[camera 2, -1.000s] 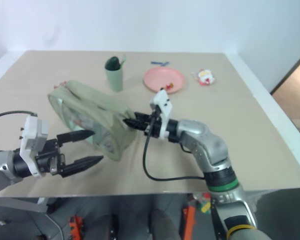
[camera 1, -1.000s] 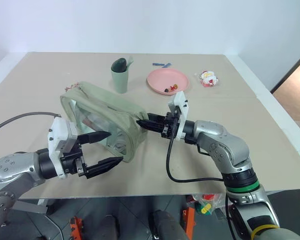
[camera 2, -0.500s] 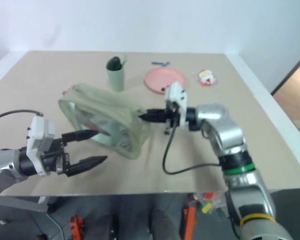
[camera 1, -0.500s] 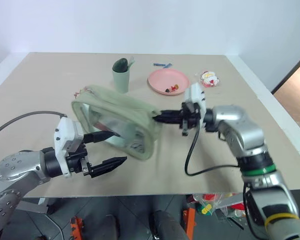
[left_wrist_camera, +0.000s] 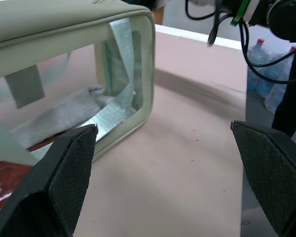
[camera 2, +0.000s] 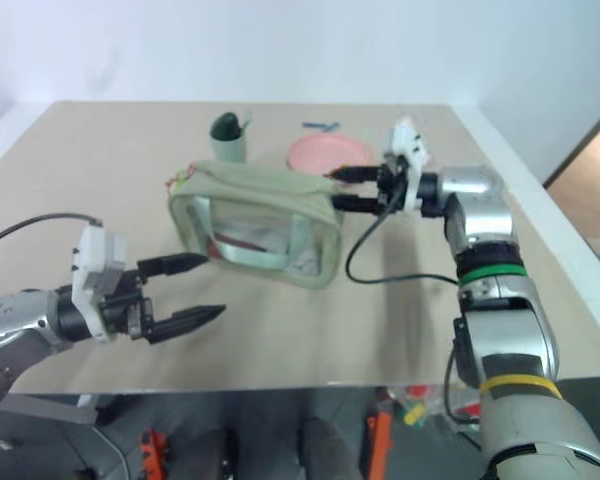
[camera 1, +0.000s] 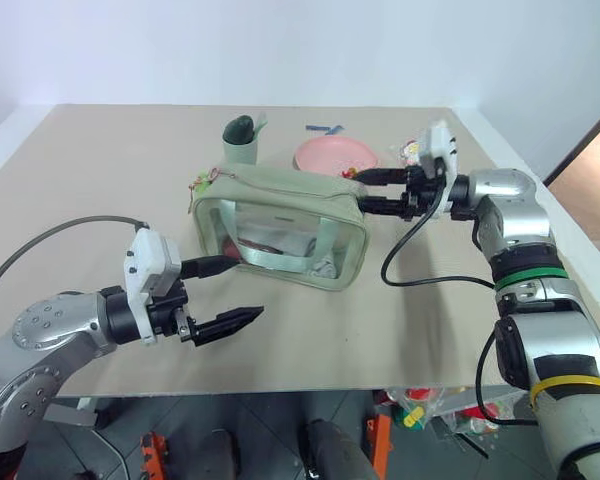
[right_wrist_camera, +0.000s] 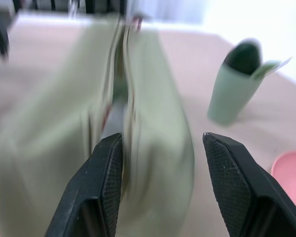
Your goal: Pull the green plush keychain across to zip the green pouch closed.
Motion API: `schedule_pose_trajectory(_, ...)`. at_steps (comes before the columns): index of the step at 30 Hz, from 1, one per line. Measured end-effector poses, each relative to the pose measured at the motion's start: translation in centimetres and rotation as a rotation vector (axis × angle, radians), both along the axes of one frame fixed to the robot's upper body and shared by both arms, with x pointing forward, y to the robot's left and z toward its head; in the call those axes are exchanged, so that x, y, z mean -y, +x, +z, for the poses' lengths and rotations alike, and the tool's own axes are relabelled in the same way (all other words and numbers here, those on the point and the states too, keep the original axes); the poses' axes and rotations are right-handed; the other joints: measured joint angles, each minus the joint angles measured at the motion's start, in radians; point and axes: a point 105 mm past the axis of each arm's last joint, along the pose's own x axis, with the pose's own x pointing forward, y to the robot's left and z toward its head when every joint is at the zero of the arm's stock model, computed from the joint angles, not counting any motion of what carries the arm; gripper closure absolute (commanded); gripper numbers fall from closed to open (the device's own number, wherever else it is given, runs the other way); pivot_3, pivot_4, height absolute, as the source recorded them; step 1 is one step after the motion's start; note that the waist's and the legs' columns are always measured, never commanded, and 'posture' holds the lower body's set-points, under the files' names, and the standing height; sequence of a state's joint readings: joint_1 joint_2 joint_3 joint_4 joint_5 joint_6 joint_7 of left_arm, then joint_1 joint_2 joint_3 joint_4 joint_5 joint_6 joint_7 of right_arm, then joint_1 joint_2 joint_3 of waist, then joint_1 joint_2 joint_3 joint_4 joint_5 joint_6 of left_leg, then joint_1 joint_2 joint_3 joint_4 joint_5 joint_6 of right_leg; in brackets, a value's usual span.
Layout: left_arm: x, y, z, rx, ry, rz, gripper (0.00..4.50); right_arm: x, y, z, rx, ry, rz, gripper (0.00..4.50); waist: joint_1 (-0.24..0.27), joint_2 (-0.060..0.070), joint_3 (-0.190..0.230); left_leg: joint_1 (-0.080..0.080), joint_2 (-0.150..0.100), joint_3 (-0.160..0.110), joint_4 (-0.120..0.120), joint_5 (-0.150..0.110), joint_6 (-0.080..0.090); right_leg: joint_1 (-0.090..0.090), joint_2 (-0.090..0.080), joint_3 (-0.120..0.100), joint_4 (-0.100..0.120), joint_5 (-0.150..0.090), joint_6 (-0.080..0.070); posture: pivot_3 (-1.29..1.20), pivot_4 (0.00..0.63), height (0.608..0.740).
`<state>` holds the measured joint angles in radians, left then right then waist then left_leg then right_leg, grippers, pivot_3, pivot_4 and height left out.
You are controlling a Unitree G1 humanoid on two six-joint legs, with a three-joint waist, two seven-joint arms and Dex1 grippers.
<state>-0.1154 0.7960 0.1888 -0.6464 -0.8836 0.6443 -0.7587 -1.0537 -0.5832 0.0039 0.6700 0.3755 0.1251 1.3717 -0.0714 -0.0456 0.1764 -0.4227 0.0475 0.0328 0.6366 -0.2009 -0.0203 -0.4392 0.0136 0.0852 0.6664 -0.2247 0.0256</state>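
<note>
The left gripper [camera 1: 223,295] is being held low over the table [camera 1: 80,190] on the robot's left, its jaws spread wide with nothing between them. One fingertip is lying just in front of the clear window of the green pouch [camera 1: 280,225]; whether it is touching cannot be told. In the left wrist view the pouch's windowed corner [left_wrist_camera: 133,74] is being shown between the two fingers [left_wrist_camera: 64,182], apart from both.

The pouch is being seen upright near the middle of the table, its zipper top facing up. At its left end, small red and green bits [camera 1: 202,182] are being seen by the zipper; whether this is the green plush keychain cannot be told.

Behind the pouch, a pale green cup [camera 1: 241,148] is being seen, and to its right a pink plate [camera 1: 330,155].

The right gripper [camera 1: 372,190] is being held level at the pouch's right end, pointing left, jaws parted and gripping nothing.
</note>
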Motion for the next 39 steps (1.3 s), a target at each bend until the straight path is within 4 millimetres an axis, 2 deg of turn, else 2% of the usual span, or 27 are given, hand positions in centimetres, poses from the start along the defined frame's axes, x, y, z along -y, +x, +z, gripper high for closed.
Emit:
schedule_pose_trajectory(3,0.1,0.0,0.1,0.006,0.002,-0.011,0.00,0.3,-1.1,1.0,-0.010,0.083,-0.024,0.19,0.003,0.000,0.000,0.000,0.000,-0.002,0.000,0.000,0.000,0.001,0.000,-0.001,0.000,-0.001,0.002,0.00,0.150,0.740)
schedule_pose_trajectory(4,0.0,0.1,0.0,0.003,0.001,-0.010,0.00,0.4,-1.4,1.2,-0.021,0.106,-0.037,0.09,0.004,0.000,0.000,0.000,-0.001,-0.002,0.000,0.000,0.000,0.001,0.000,-0.001,0.000,-0.002,0.003,0.00,0.150,0.740)
schedule_pose_trajectory(7,0.1,0.2,0.1,0.002,0.002,-0.014,0.00,1.0,-3.9,1.2,-0.043,0.152,-0.085,0.09,0.017,0.001,0.000,-0.001,-0.001,-0.004,0.000,0.000,0.000,0.001,0.000,-0.003,0.000,-0.003,0.004,0.00,0.150,0.740)
schedule_pose_trajectory(8,0.1,0.3,0.1,-0.001,-0.002,-0.015,0.00,0.8,-5.1,0.8,-0.050,0.155,-0.095,0.09,0.021,0.001,0.000,-0.001,0.000,-0.004,0.000,0.000,0.000,0.000,0.000,-0.003,0.000,-0.003,0.004,0.00,0.150,0.740)
schedule_pose_trajectory(11,0.0,0.6,0.2,-0.002,-0.007,-0.009,0.00,0.0,-6.9,-1.1,-0.092,0.139,-0.116,0.09,0.022,0.002,0.000,0.000,0.000,-0.004,0.001,0.000,0.000,0.001,0.001,-0.003,0.001,-0.003,0.004,0.00,0.150,0.740)
schedule_pose_trajectory(15,0.1,0.7,0.2,-0.001,-0.006,-0.015,0.00,-0.3,-7.6,-3.0,-0.111,0.127,-0.182,0.09,0.021,0.002,0.001,0.000,0.000,-0.003,0.003,0.003,-0.002,0.001,0.001,-0.002,0.001,0.000,0.003,0.00,0.150,0.740)
schedule_pose_trajectory(20,0.2,0.8,0.1,-0.001,0.007,-0.030,0.00,-0.6,-7.1,-3.9,-0.061,0.091,-0.241,0.09,0.022,0.002,0.001,0.000,-0.001,-0.003,0.004,0.006,0.000,0.002,0.001,-0.002,0.000,0.002,-0.001,0.00,0.150,0.740)
schedule_pose_trajectory(23,0.1,1.0,0.0,-0.001,0.013,-0.024,0.00,-0.6,-6.7,-4.9,-0.063,0.083,-0.258,0.88,0.022,0.002,0.001,0.000,-0.001,-0.003,0.004,0.007,0.001,0.002,0.001,-0.001,0.000,0.002,-0.001,0.00,0.150,0.740)
schedule_pose_trajectory(33,0.0,1.1,-0.1,0.002,0.026,-0.016,0.00,-1.0,-6.7,-5.2,-0.027,0.080,-0.247,4.42,0.022,0.002,0.001,0.000,0.000,-0.004,0.002,0.007,0.001,0.001,0.001,-0.002,0.000,0.003,0.002,0.00,0.150,0.740)
schedule_pose_trajectory(39,0.0,1.2,-0.3,0.002,0.032,-0.010,0.00,-1.0,-6.3,-6.0,0.105,-0.021,-0.227,4.49,0.020,0.002,0.001,0.002,0.000,-0.003,0.002,0.007,0.001,0.002,0.002,-0.002,0.000,0.002,-0.001,0.00,0.150,0.740)
